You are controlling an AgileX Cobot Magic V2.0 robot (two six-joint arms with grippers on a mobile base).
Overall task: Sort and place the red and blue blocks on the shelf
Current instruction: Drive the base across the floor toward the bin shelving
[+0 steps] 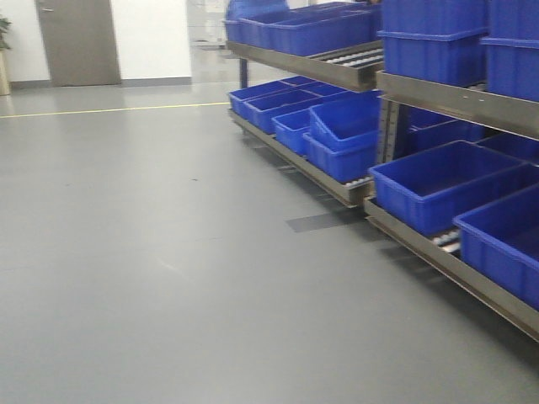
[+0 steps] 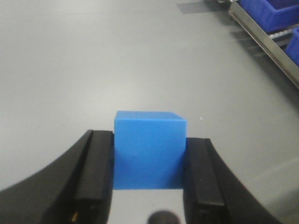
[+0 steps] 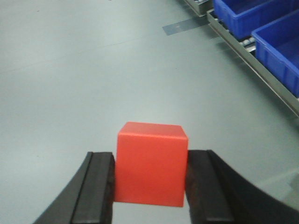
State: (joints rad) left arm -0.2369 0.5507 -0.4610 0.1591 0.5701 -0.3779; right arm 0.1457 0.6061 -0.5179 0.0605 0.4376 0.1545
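In the left wrist view my left gripper (image 2: 149, 161) is shut on the blue block (image 2: 149, 149), both black fingers pressed against its sides, above bare grey floor. In the right wrist view my right gripper (image 3: 150, 175) is shut on the red block (image 3: 152, 163) in the same way. The shelf (image 1: 459, 101), a steel rack with roller tracks and flat front rails, runs along the right of the front view. Its lower rail (image 2: 266, 44) crosses the top right corner of the left wrist view and the right edge (image 3: 252, 60) of the right wrist view. Neither gripper shows in the front view.
Large blue bins (image 1: 438, 181) fill the rack's tiers, some stacked at an angle (image 1: 345, 126). Grey floor (image 1: 152, 252) spreads to the left, with a yellow line (image 1: 109, 109) and a closed door (image 1: 77, 42) at the back. A dark patch (image 1: 316, 221) marks the floor near the rack.
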